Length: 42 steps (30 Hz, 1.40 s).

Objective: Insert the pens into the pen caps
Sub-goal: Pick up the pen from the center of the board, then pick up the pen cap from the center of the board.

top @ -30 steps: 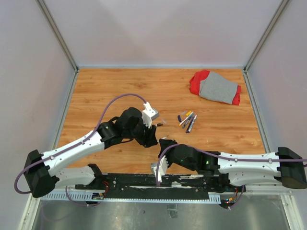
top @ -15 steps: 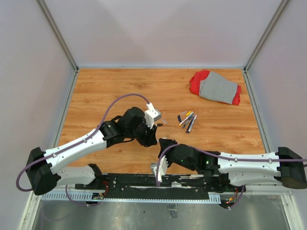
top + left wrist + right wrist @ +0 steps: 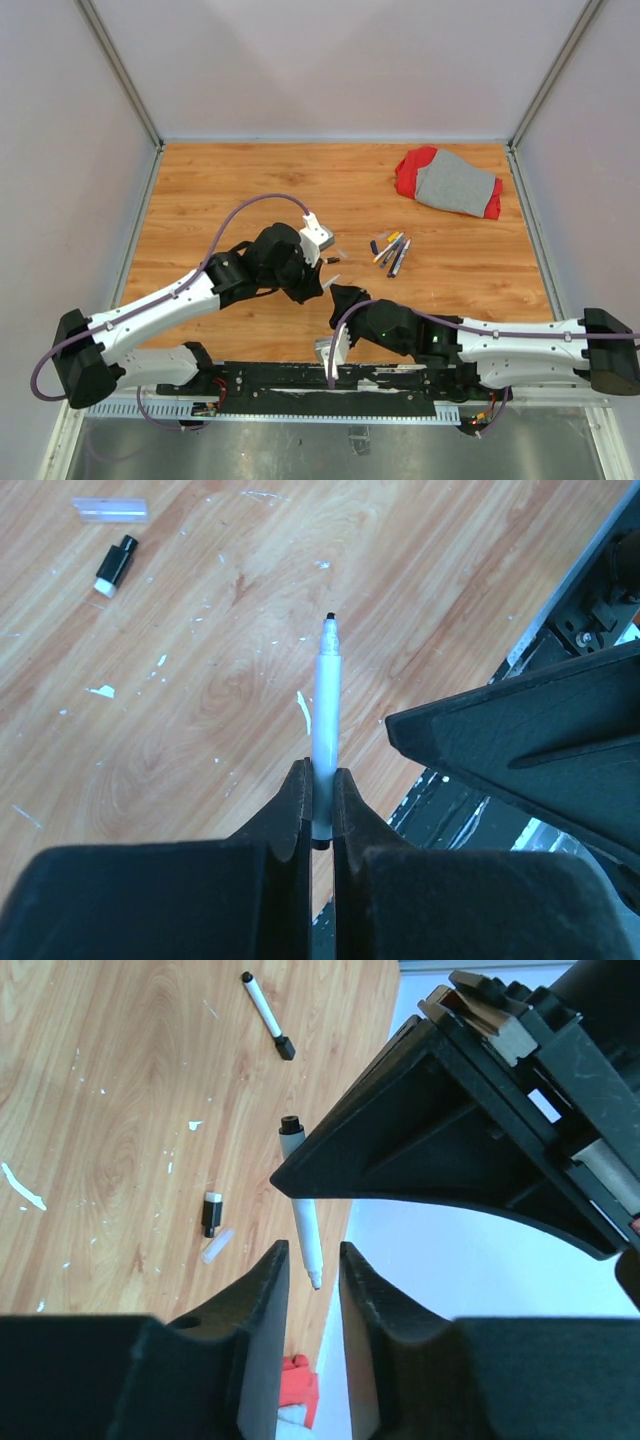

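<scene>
The pen (image 3: 325, 695) has a smooth white barrel, a narrower neck and a small black nib, and it carries no cap. The left claw (image 3: 320, 772) is clenched on its rear end, so the barrel juts straight out from the fingers, above the bench (image 3: 200, 680) near the front middle. The nib end points toward the right claw (image 3: 312, 1252), whose 2 fingers stand parted with nothing gripped. The tip lines up with that gap, but I cannot tell whether it lies between the fingers.

On the boards lie a short cap (image 3: 114, 565), black with a white end, and just beside it a clear tube-like piece (image 3: 110, 510). Another pen (image 3: 264, 1012), white with dark ends, lies alone in the right wrist view. A cluster of loose pens (image 3: 392, 251) with blue, yellow and dark ends lies right of centre, well apart from both claws.

The bench is orange-brown wood-grain plank, flecked with white scuffs. Pale lilac walls (image 3: 330, 60) and grey metal posts enclose it. A red and grey cloth (image 3: 450, 183) lies at the far right.

Against 0.5 s ago, a sliver of white barrel now shows between the 2 claws in the top view, where only black showed. The loose pens, cap and cloth lie where they did.
</scene>
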{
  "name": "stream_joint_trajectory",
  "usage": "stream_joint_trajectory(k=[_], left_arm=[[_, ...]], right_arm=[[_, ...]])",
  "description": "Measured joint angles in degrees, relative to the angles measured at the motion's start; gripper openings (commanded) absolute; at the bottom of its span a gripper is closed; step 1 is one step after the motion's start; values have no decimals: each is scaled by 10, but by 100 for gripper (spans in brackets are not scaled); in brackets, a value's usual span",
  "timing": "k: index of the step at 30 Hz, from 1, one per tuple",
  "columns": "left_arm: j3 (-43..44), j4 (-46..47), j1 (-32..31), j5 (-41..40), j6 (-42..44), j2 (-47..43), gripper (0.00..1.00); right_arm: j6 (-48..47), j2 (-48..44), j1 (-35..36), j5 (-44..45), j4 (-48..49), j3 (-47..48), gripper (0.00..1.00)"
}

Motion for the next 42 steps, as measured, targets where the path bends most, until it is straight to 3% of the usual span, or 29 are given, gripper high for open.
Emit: stream_joint_trajectory(k=[3, 11, 22, 27, 35, 42], left_arm=[[0, 0, 0, -14, 4, -6, 0], [-9, 7, 6, -65, 5, -38, 0], [-56, 41, 157, -32, -9, -111, 1], [-71, 54, 194, -20, -23, -178, 0], [-82, 73, 199, -26, -26, -287, 0], [-81, 48, 199, -88, -23, -323, 1]], right_arm=[[4, -9, 0, -1, 0, 0, 42], [33, -48, 0, -7, 9, -5, 54], [167, -96, -11, -35, 67, -24, 59], [292, -90, -85, -73, 70, -23, 61], [551, -34, -249, -165, 28, 45, 62], [753, 108, -373, -221, -87, 175, 61]])
